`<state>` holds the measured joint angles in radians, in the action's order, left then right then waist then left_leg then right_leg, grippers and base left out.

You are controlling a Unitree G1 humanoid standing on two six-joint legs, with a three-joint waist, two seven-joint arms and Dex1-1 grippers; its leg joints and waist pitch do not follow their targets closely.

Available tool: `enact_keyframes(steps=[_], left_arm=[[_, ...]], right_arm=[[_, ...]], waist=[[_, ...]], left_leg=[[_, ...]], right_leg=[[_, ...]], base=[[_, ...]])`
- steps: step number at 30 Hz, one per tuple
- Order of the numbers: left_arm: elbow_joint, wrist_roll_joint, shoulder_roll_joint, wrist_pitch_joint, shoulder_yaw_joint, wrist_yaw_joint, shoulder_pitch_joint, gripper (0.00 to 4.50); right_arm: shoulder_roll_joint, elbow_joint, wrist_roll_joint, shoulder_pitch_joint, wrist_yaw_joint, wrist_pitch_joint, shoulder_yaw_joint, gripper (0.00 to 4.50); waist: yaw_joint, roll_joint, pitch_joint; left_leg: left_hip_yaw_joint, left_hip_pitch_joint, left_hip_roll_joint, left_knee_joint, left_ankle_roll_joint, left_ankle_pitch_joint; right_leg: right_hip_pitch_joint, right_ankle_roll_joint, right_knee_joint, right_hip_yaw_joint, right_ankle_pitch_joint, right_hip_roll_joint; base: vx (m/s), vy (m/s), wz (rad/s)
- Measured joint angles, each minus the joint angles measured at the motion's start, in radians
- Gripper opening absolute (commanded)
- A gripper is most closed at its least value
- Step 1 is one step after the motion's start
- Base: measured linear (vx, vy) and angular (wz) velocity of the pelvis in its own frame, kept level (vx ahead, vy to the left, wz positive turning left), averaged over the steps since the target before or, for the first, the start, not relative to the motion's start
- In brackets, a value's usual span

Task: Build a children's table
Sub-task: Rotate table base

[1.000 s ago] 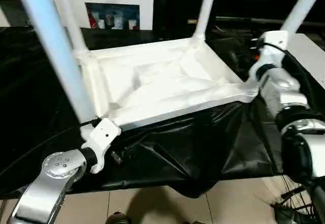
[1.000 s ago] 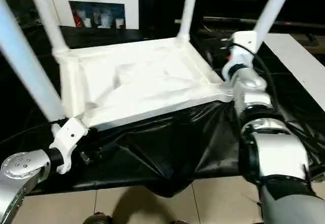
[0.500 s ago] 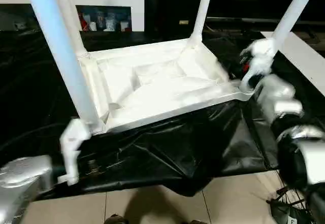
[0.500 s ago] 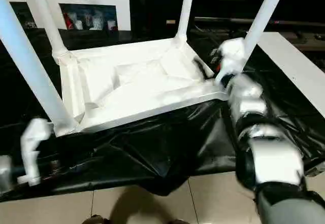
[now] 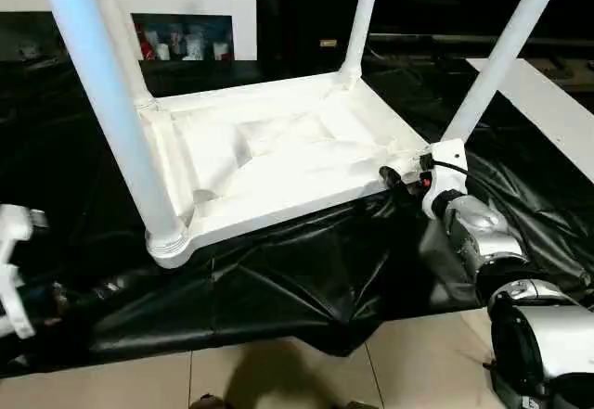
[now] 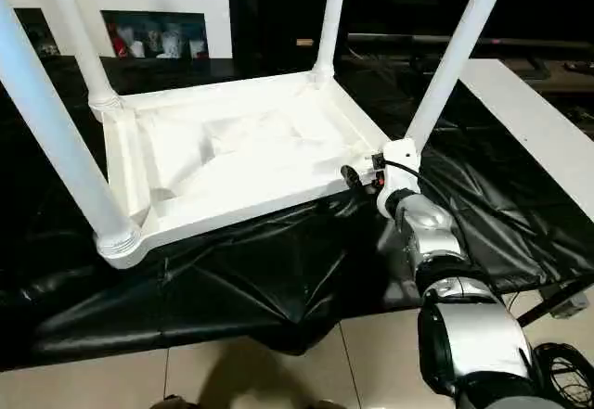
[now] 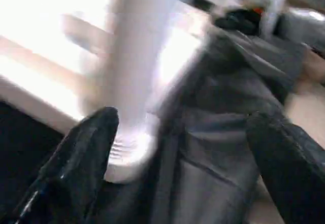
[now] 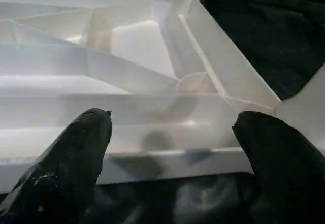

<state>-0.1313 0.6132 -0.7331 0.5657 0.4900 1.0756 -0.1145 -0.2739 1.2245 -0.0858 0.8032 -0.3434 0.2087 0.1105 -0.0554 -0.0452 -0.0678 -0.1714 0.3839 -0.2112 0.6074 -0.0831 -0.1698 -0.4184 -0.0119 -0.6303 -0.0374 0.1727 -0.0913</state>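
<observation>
Of the two wide-open hands, only the left hand (image 5: 14,270) was pulled off the upturned children's table (image 5: 278,154), left on black sheeting (image 5: 278,288) over tiled floor (image 5: 418,363).

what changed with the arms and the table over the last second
The left end effector has pulled away from the near-left leg toward the picture's left edge. The right end effector has come down from beside the near-right leg to the tabletop edge at that corner, open, holding nothing. The table stays upside down on the black sheet, all four legs in.
</observation>
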Motion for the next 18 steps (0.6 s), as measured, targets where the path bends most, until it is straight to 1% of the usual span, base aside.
enact_keyframes(steps=[4, 7, 10, 14, 18], left_arm=[[0.067, -0.021, 0.028, -0.044, -0.008, -0.070, 0.093, 4.50], [0.125, -0.053, 0.068, -0.082, -0.055, -0.109, 0.183, 4.50], [0.183, -0.074, 0.088, -0.106, -0.083, -0.122, 0.252, 4.50], [0.177, -0.019, 0.125, -0.096, -0.118, -0.096, 0.324, 4.50], [0.142, 0.043, 0.165, -0.057, -0.141, -0.079, 0.356, 4.50]], right_arm=[[0.019, -0.006, 0.007, -0.018, 0.013, -0.011, -0.003, 4.30], [0.040, -0.006, 0.020, -0.019, 0.025, -0.023, -0.023, 4.30], [0.053, -0.009, 0.025, -0.020, 0.043, -0.033, -0.029, 4.30], [0.070, -0.036, 0.042, -0.023, 0.071, -0.050, -0.038, 4.30], [0.069, -0.038, 0.043, -0.024, 0.122, -0.051, -0.038, 4.30]], waist=[[-0.003, 0.000, 0.002], [-0.003, 0.000, 0.002], [-0.003, 0.000, 0.002], [-0.004, 0.001, 0.003], [-0.003, 0.001, 0.003]], left_leg=[[0.000, -0.001, 0.000, 0.001, 0.000, 0.000], [0.000, -0.001, 0.000, 0.001, -0.001, 0.000], [0.000, -0.001, 0.000, 0.001, -0.001, 0.001], [0.000, -0.001, 0.000, 0.001, -0.001, 0.001], [0.000, -0.001, 0.000, 0.001, -0.001, 0.001]], right_leg=[[0.001, 0.001, 0.000, 0.000, 0.000, 0.000], [0.001, 0.002, -0.001, 0.000, -0.001, 0.000], [0.001, 0.002, -0.001, 0.000, -0.001, 0.000], [0.001, 0.002, -0.001, 0.000, -0.001, 0.000], [0.001, 0.002, -0.001, 0.000, -0.001, 0.000]], base=[[0.000, 0.000, 0.00], [0.000, 0.000, 0.00], [0.000, 0.000, 0.00], [0.000, 0.000, 0.00], [0.000, 0.000, 0.00]])
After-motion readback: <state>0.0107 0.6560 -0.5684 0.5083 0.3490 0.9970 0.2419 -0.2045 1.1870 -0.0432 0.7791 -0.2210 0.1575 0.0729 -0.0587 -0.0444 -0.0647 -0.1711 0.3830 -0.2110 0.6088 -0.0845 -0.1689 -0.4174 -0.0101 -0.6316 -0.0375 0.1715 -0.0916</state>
